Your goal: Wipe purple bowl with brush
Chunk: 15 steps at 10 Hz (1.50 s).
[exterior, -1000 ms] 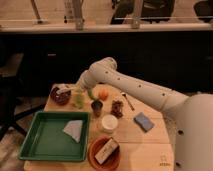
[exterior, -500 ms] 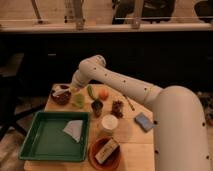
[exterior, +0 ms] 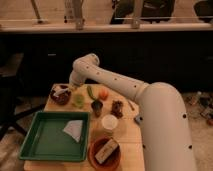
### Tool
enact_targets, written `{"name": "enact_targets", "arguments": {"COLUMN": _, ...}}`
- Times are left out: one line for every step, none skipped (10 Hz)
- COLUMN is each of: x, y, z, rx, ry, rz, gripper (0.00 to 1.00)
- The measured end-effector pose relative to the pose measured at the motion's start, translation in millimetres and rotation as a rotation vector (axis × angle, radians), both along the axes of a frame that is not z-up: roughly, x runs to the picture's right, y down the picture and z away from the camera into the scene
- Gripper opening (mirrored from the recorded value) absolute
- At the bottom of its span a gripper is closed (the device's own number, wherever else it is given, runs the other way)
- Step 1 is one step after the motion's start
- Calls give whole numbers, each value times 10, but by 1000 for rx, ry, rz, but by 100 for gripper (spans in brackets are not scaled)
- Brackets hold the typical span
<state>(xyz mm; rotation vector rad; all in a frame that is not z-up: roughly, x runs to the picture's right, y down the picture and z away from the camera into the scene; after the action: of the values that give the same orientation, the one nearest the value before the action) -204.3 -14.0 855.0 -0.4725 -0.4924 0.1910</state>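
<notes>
**Q:** Camera view: what is seen on the light wooden table [exterior: 127,135]?

**A:** A small round dark maroon-purple bowl [exterior: 60,95] is seen at the table's far left corner. A long slim white-handled brush [exterior: 63,90] extends out over it. The white arm's gripper [exterior: 73,87] is lowered just beside the bowl's right edge, at the handle's end.

**Q:** How are the fingers set?

**A:** They are closed. Whether the handle is pinched between them cannot be told.

**Q:** What else is placed nearby?

**A:** A green rectangular tray [exterior: 37,150] holding a pale folded cloth [exterior: 73,129] is set at the front left. A larger shallow orange bowl [exterior: 104,152] is placed beside it, and a small white cup [exterior: 109,122] stands just behind that bowl.
</notes>
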Motion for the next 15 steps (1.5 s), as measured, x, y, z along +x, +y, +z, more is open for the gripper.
{"name": "enact_targets", "arguments": {"x": 6, "y": -3, "z": 0, "rx": 0, "ry": 1, "rz": 1, "gripper": 0}}
{"name": "enact_targets", "arguments": {"x": 19, "y": -6, "z": 2, "rx": 0, "ry": 2, "rz": 2, "gripper": 0}}
{"name": "enact_targets", "arguments": {"x": 22, "y": -5, "z": 4, "rx": 0, "ry": 2, "rz": 2, "gripper": 0}}
{"name": "enact_targets", "arguments": {"x": 12, "y": -4, "z": 1, "rx": 0, "ry": 1, "rz": 2, "gripper": 0}}
{"name": "enact_targets", "arguments": {"x": 6, "y": -1, "z": 0, "rx": 0, "ry": 0, "rz": 1, "gripper": 0}}
{"name": "enact_targets", "arguments": {"x": 3, "y": -1, "z": -1, "rx": 0, "ry": 0, "rz": 0, "gripper": 0}}
{"name": "enact_targets", "arguments": {"x": 8, "y": 2, "z": 2, "rx": 0, "ry": 2, "rz": 0, "gripper": 0}}
{"name": "enact_targets", "arguments": {"x": 38, "y": 11, "z": 17, "rx": -3, "ry": 11, "rz": -5, "gripper": 0}}
{"name": "enact_targets", "arguments": {"x": 73, "y": 26, "z": 47, "rx": -8, "ry": 32, "rz": -18, "gripper": 0}}
{"name": "enact_targets", "arguments": {"x": 121, "y": 67, "z": 99, "rx": -20, "ry": 71, "rz": -39, "gripper": 0}}
{"name": "enact_targets", "arguments": {"x": 150, "y": 99, "z": 131, "rx": -32, "ry": 93, "rz": -48, "gripper": 0}}
{"name": "enact_targets", "arguments": {"x": 209, "y": 115, "z": 172, "rx": -42, "ry": 109, "rz": -46, "gripper": 0}}
{"name": "enact_targets", "arguments": {"x": 234, "y": 119, "z": 191, "rx": -48, "ry": 115, "rz": -42, "gripper": 0}}
{"name": "enact_targets", "arguments": {"x": 232, "y": 130, "z": 207, "rx": -53, "ry": 117, "rz": -42, "gripper": 0}}
{"name": "enact_targets", "arguments": {"x": 235, "y": 113, "z": 217, "rx": -54, "ry": 120, "rz": -40, "gripper": 0}}
